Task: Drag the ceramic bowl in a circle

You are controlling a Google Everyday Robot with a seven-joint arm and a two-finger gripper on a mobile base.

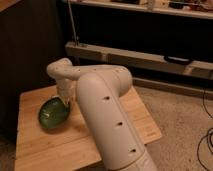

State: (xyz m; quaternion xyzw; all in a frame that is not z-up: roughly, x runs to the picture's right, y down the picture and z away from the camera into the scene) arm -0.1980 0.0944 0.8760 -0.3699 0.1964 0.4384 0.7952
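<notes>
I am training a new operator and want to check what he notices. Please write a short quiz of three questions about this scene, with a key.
1. True or false: the ceramic bowl stands on the floor.
2. Where is the gripper? A) down at the bowl's rim, on the side toward the arm; B) raised high, far from the bowl; C) beyond the table's edge.
3. Fill in: as the picture shows it, the bowl is on the ___ half of the wooden table.

Key: 1 false, it rests on the table. 2 A, and the gripper is shut. 3 left.
</notes>
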